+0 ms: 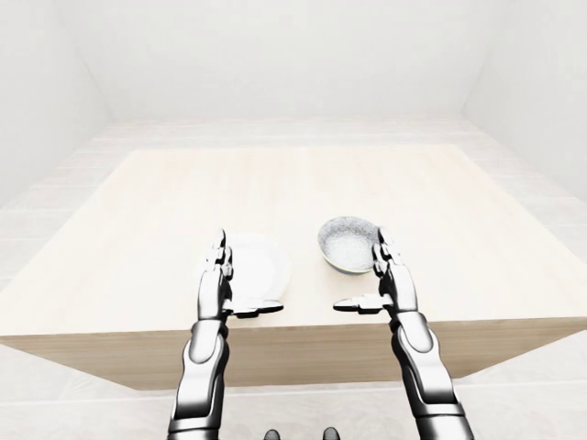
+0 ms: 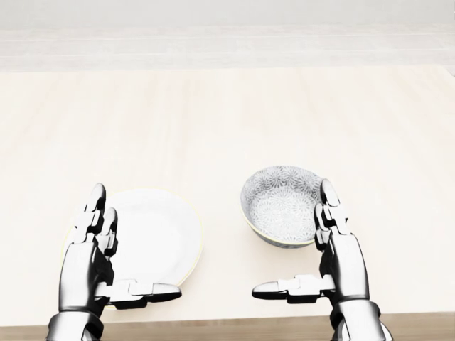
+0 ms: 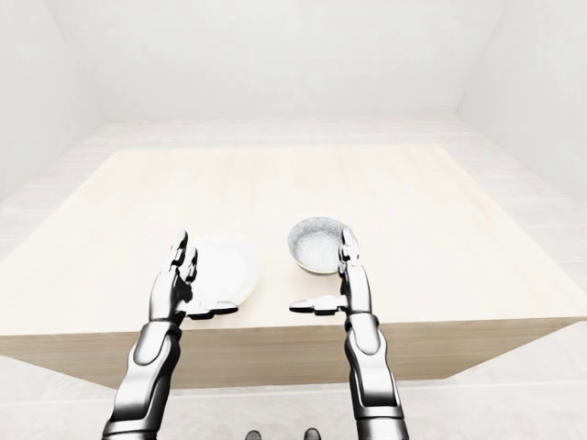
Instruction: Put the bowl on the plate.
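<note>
Head view: bowl (image 2: pixel 282 204) looks stiff, glazed, probably slippery and breakable; right hand (image 2: pixel 321 245), fingers spread, stands at its rim, the likely hold.

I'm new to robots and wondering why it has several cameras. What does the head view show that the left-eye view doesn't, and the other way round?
Only the head view shows the flowery pattern inside the bowl up close. The left-eye view shows more of the table, its edge nearest the camera, the floor and the walls. Both show the white plate left of the bowl, the open left hand over the plate, and the open right hand beside the bowl.
</note>
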### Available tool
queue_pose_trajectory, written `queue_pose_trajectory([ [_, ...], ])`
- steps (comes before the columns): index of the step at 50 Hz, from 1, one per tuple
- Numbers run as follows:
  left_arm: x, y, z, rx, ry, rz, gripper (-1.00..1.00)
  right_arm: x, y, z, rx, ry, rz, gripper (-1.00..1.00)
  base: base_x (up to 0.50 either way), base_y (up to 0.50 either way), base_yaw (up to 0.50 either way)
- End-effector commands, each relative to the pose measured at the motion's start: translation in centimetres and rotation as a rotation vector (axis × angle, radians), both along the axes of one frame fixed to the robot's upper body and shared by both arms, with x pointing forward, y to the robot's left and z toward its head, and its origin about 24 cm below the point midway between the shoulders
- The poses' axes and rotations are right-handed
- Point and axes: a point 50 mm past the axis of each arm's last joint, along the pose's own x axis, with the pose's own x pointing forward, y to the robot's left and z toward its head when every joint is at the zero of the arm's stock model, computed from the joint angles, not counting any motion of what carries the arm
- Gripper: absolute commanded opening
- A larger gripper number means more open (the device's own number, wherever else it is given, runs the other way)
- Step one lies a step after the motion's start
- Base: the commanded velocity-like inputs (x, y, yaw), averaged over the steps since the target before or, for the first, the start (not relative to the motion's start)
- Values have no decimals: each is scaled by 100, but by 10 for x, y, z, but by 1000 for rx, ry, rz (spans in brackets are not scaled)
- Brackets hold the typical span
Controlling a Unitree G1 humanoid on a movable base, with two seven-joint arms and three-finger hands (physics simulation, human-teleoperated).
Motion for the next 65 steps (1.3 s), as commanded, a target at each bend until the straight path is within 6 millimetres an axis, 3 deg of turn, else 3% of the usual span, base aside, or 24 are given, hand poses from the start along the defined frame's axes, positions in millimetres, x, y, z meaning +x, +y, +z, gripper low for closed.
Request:
queue_pose_trajectory([
  [1,4,7,2,66,14,-21,100,1,-5,7,16,-18,4,100,0,0,0],
  [22,4,12,8,93,8,-23,100,1,-5,17,-31,-39,-4,100,0,0,0],
  [38,2,19,47,123,-127,-9,100,5,-5,44,-80,-124,6,100,0,0,0],
  [49,2,19,47,123,-127,-9,100,5,-5,44,-80,-124,6,100,0,0,0],
  [51,2,26,58,162,-167,0,100,4,-5,65,-127,-212,20,100,0,0,0],
  [65,2,28,57,168,-163,9,100,1,-5,63,-126,-204,23,100,0,18,0],
])
